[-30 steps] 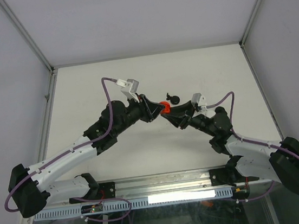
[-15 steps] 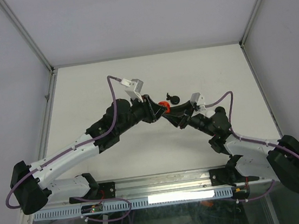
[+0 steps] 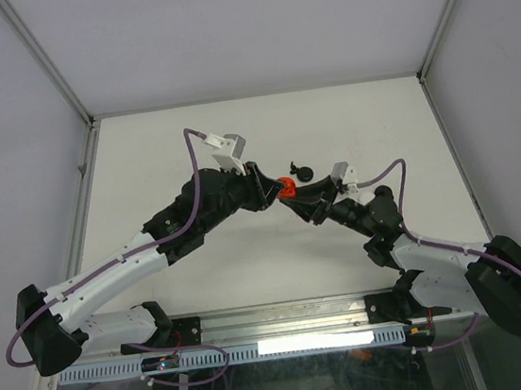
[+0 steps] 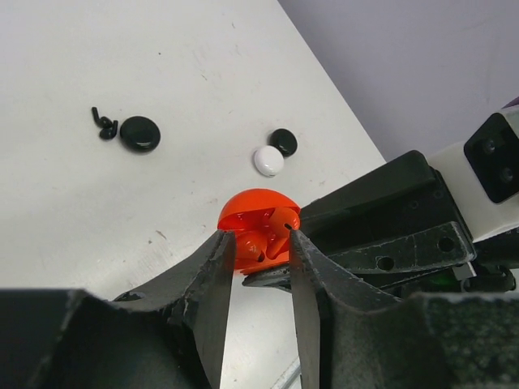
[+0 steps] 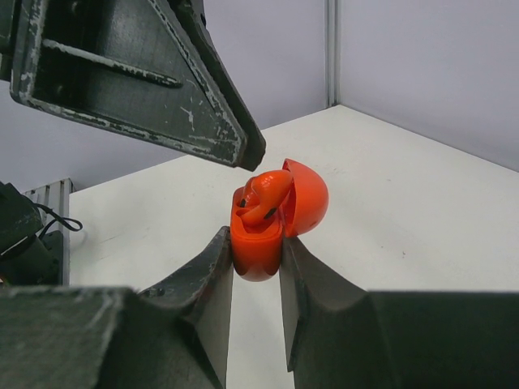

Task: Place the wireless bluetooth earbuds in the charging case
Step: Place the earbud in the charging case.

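Jaws of the right gripper (image 5: 255, 241) are closed to a narrow gap on the red charging case (image 5: 258, 247), pinching its lower body from both sides and holding it clear of the table (image 5: 422, 211). Those of the left gripper (image 4: 259, 237) stand slightly parted with nothing gripped between them, their tips on either side of the case's open mouth (whether they touch its rim I cannot tell).

The case is held body down, mouth up toward the left gripper. Its lid (image 5: 308, 198) is swung open and stands nearly upright on the side away from the left arm. A red earbud (image 5: 263, 198) lies slanted in the well, its higher end toward the lid. I cannot tell whether it is fully seated.

The right wrist view gives the case side-on, with one left finger hanging just above it. The left wrist view looks down into the well. It also shows what lies farther out on the table: a black puck (image 4: 139, 133) with black earbuds (image 4: 104, 126) just beside it, and well apart from those a white puck (image 4: 268, 160) near a smaller black puck (image 4: 283, 141). From the top camera the case is just a red spot where the two arms meet at mid-table.
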`<state>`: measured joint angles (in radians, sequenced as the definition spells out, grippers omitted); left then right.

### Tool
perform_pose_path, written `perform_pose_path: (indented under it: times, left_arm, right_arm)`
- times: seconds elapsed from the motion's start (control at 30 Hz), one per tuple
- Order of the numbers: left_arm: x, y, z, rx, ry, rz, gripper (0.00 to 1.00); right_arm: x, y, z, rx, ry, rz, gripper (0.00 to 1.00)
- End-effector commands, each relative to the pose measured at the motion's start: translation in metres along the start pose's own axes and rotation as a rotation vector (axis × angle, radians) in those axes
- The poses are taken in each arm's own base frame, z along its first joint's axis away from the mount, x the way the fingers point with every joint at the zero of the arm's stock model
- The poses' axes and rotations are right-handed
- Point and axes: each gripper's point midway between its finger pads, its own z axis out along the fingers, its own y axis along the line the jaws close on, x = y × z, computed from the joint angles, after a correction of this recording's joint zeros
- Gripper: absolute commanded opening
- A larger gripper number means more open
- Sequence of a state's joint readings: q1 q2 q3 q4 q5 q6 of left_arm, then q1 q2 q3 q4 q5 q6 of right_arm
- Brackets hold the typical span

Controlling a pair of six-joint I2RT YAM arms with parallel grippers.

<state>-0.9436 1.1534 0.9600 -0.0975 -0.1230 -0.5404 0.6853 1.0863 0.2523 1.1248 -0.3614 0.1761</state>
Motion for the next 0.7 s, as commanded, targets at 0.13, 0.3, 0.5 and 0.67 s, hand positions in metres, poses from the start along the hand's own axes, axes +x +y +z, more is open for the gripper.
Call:
perform_pose_path:
  times: [0.13, 0.3, 0.5, 0.67]
  left_arm:
    - [-0.035, -0.021, -0.009, 0.021, -0.049, 0.042, 0.38]
    - [-0.032, -0.014, 0.002, -0.035, -0.008, 0.060, 0.37]
    - [-0.024, -0.003, 0.009, -0.112, 0.038, 0.080, 0.36]
    - [-0.020, -0.001, 0.013, -0.131, 0.061, 0.095, 0.35]
  right_arm:
    - [-0.031, 0.000, 0.011, -0.004, -0.075, -0.080, 0.00]
    - [-0.023, -0.008, 0.015, 0.037, -0.018, -0.155, 0.00]
    - [-0.022, -0.011, 0.017, 0.061, 0.014, -0.222, 0.00]
    - [-0.020, -0.010, 0.019, 0.060, 0.023, -0.238, 0.00]
